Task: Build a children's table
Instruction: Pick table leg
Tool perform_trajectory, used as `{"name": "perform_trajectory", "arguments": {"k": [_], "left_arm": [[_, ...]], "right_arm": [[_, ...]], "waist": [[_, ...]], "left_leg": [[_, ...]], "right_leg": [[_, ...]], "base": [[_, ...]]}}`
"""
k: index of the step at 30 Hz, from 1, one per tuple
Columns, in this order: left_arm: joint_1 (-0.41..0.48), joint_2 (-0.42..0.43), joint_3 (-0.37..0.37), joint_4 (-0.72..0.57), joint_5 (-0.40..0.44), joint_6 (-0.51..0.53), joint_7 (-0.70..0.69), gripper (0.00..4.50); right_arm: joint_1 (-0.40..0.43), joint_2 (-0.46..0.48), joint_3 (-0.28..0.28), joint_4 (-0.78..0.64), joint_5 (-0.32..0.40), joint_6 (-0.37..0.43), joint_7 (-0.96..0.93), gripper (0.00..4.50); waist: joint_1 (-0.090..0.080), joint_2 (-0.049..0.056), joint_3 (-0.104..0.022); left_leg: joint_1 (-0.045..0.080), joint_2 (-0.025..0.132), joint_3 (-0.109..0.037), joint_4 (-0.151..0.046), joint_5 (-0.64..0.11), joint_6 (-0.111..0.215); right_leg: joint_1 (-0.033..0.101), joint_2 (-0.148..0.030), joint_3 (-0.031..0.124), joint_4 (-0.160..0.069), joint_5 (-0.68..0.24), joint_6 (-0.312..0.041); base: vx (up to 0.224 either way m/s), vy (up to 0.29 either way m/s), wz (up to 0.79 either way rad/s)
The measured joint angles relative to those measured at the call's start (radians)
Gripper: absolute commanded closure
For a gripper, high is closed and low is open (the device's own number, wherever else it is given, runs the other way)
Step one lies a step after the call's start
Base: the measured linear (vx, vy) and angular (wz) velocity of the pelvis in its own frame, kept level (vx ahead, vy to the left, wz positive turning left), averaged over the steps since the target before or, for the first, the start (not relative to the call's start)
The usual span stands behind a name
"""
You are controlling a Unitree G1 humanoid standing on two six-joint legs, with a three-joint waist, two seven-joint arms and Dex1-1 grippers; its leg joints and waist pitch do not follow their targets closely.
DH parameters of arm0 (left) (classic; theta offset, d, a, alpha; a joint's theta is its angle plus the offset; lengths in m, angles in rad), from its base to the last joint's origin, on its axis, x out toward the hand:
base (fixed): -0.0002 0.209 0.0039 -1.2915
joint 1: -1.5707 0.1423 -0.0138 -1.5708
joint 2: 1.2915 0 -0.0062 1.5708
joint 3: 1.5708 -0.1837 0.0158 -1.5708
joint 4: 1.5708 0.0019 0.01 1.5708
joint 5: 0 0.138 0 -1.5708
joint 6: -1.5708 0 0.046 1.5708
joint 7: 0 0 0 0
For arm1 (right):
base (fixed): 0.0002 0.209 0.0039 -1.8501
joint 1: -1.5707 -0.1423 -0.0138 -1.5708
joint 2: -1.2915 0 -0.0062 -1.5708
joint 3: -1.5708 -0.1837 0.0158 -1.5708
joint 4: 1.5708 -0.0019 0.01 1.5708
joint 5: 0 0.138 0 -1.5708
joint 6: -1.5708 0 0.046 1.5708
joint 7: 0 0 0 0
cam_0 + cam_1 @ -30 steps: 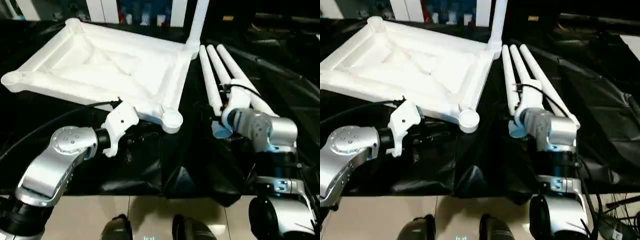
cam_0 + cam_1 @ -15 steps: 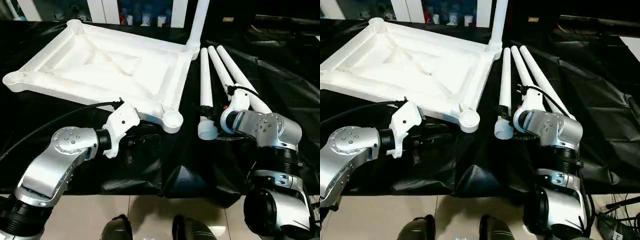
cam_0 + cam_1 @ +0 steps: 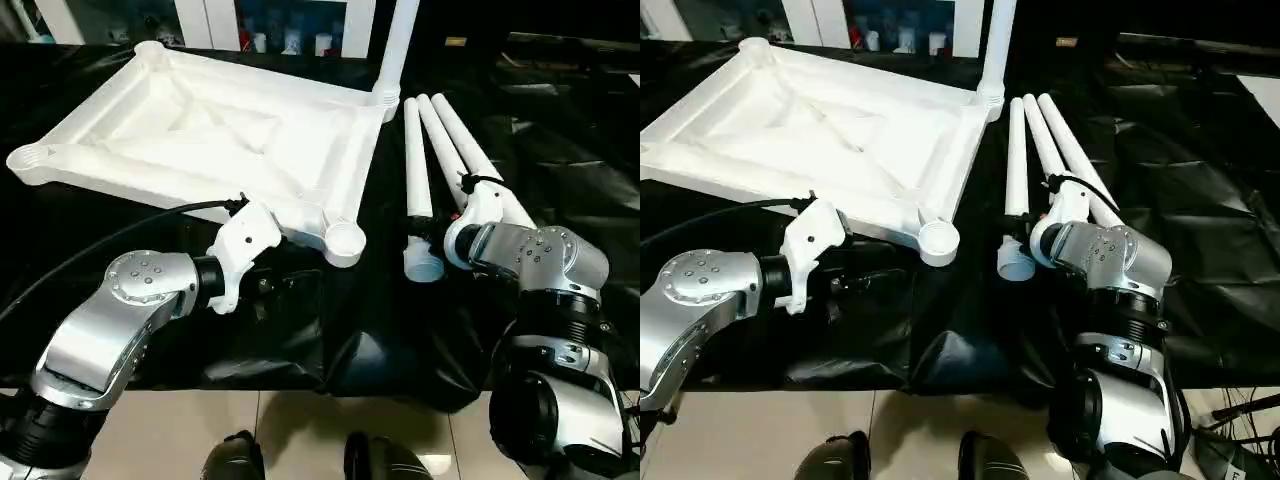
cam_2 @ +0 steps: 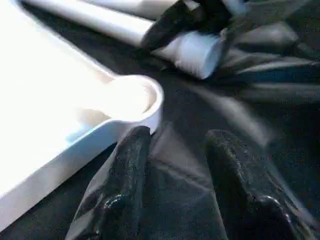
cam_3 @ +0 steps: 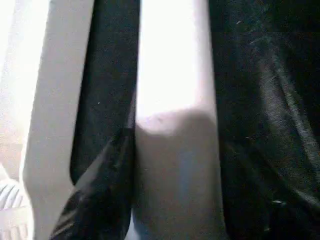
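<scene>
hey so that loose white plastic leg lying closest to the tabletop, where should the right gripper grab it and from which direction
Probably on the straight round shaft of the long white tubular leg, just above its flared end, coming down from above. It lies flat on the black sheet, so its sides are open for the right gripper. The neighbouring white leg lies close alongside, so the fingers need that gap. The large white plastic tabletop stays clear.

The tabletop (image 3: pixel 210 140) lies underside-up on the bench (image 3: pixel 560 130) at ten o'clock. One leg (image 3: pixel 393 45) stands in its far right socket; three legs (image 3: pixel 440 150) lie at two o'clock, beside it.
</scene>
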State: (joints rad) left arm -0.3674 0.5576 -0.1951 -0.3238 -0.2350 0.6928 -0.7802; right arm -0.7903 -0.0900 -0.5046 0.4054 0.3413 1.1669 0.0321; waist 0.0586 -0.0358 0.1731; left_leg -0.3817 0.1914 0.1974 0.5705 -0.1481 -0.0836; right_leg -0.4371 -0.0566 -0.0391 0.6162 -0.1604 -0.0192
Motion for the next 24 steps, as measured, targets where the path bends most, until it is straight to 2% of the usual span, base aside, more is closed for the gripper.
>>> {"name": "perform_trajectory", "arguments": {"k": [3, 5, 9, 15, 18, 21, 24], "left_arm": [[-0.009, -0.015, 0.000, 0.022, 0.016, 0.000, 0.032, 1.86], [-0.018, -0.021, 0.003, 0.026, 0.014, 0.001, 0.042, 1.75], [-0.049, -0.109, 0.073, 0.044, -0.027, 0.043, 0.111, 1.41], [-0.102, -0.230, 0.170, 0.096, -0.049, 0.069, 0.248, 0.89], [-0.104, -0.245, 0.188, 0.108, -0.058, 0.067, 0.268, 0.63], [-0.110, -0.264, 0.200, 0.111, -0.077, 0.036, 0.269, 0.38], [-0.124, -0.286, 0.213, 0.110, -0.096, 0.031, 0.271, 0.10]], "right_arm": [[-0.001, -0.001, 0.000, 0.004, 0.002, 0.000, -0.001, 2.56], [-0.001, -0.002, 0.000, 0.007, 0.002, -0.001, -0.001, 2.57], [-0.001, -0.002, 0.000, 0.010, 0.004, -0.010, 0.000, 2.61], [0.042, 0.038, -0.008, -0.042, 0.030, -0.103, 0.017, 2.61], [0.062, 0.050, -0.003, -0.087, 0.046, -0.143, 0.038, 2.61], [0.103, 0.071, 0.008, -0.179, 0.047, -0.242, 0.066, 2.61], [0.105, 0.082, 0.007, -0.242, 0.066, -0.302, 0.086, 2.61]], "waist": [[0.001, 0.000, 0.000], [0.001, -0.001, 0.000], [0.001, -0.001, -0.001], [0.001, -0.001, -0.001], [0.002, -0.001, -0.001], [0.006, -0.001, -0.001], [0.005, -0.001, -0.001]], "left_leg": [[0.000, 0.000, 0.000, 0.001, 0.000, 0.000], [0.000, 0.000, 0.000, 0.001, 0.000, 0.000], [-0.001, 0.000, 0.000, 0.003, 0.000, 0.000], [-0.003, 0.000, -0.001, 0.004, 0.000, 0.000], [-0.005, 0.000, -0.001, 0.004, 0.001, 0.001], [-0.006, 0.000, -0.001, 0.004, 0.003, 0.004], [-0.007, 0.000, 0.000, 0.005, 0.002, 0.005]], "right_leg": [[0.000, 0.000, 0.000, 0.000, 0.001, -0.001], [0.000, 0.000, 0.000, 0.000, 0.001, -0.001], [0.000, 0.000, 0.000, 0.001, 0.001, -0.001], [-0.001, 0.000, 0.000, 0.000, 0.003, -0.001], [-0.002, 0.000, 0.000, 0.000, 0.003, -0.001], [-0.003, 0.000, -0.001, -0.002, 0.003, -0.001], [-0.002, 0.000, 0.000, -0.002, 0.003, -0.001]], "base": [[0.000, 0.000, 0.00], [0.000, 0.000, 0.00], [0.000, 0.000, 0.00], [0.000, 0.000, 0.00], [0.000, 0.000, 0.00], [0.000, 0.000, 0.00], [0.000, 0.000, 0.00]]}}
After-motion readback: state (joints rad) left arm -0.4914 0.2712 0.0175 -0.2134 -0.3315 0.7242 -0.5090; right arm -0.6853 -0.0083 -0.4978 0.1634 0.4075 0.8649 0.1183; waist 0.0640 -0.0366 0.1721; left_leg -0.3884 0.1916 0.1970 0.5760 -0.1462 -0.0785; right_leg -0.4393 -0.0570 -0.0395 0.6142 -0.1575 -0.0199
